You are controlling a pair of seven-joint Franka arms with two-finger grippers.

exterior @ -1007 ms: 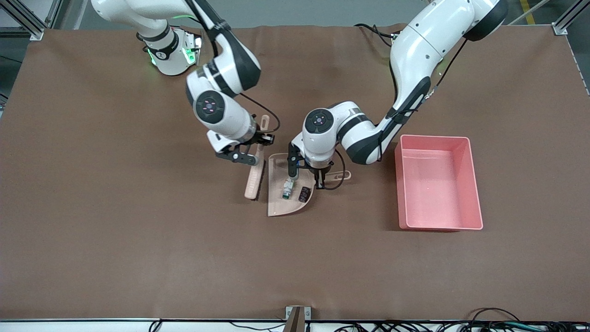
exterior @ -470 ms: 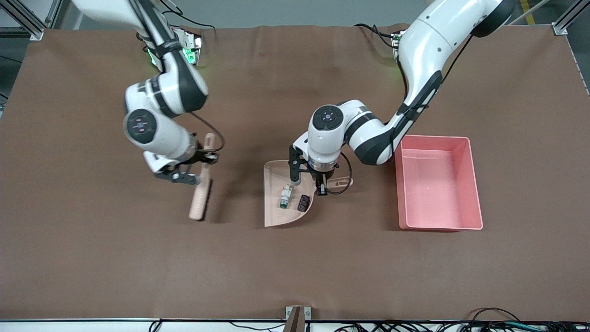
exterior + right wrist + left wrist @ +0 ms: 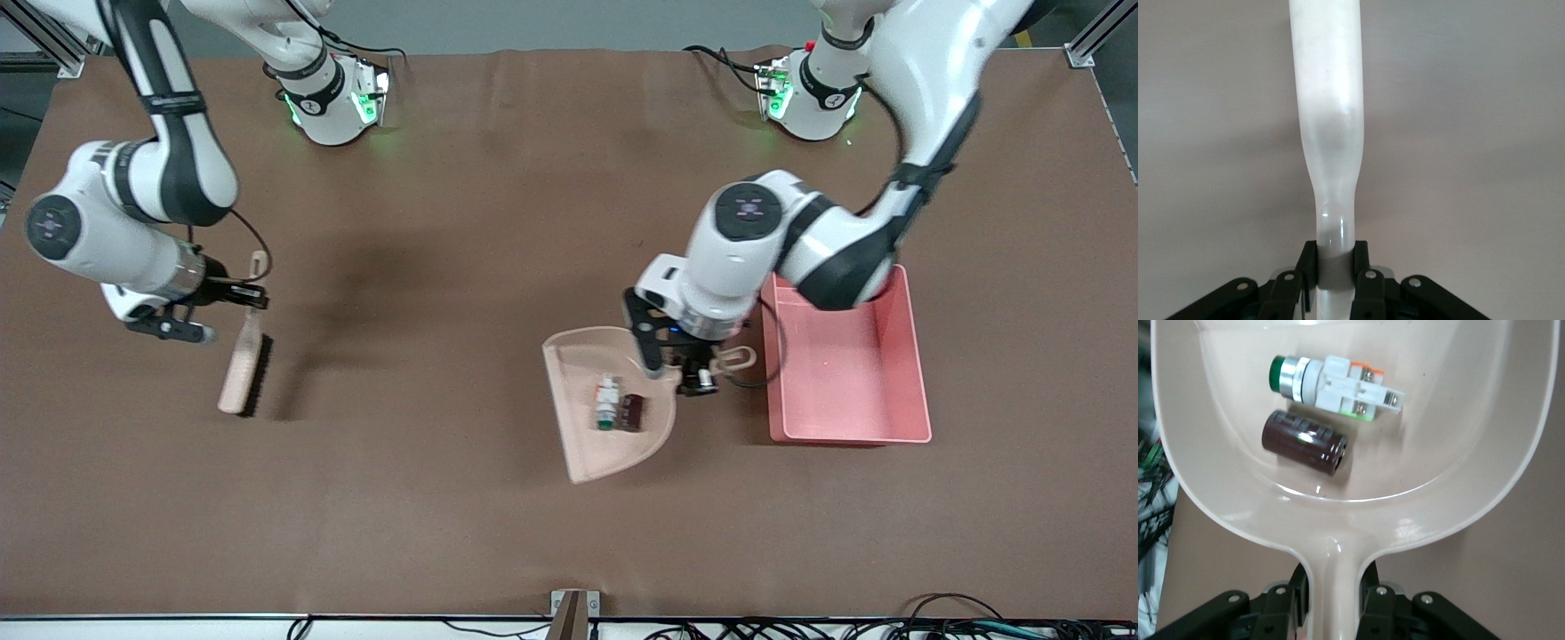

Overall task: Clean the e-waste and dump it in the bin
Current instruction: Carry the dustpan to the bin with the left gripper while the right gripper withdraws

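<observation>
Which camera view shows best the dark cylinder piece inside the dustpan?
The left wrist view: the dark cylinder fills a good part of it, lying in the dustpan beside the white part. The front view shows it only as a small dark spot. The right wrist view does not show it.

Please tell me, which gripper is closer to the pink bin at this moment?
Left. The left gripper, jaws shut on the dustpan handle, is right beside the pink bin. The right gripper, holding the brush, is at the right arm's end of the table.
</observation>
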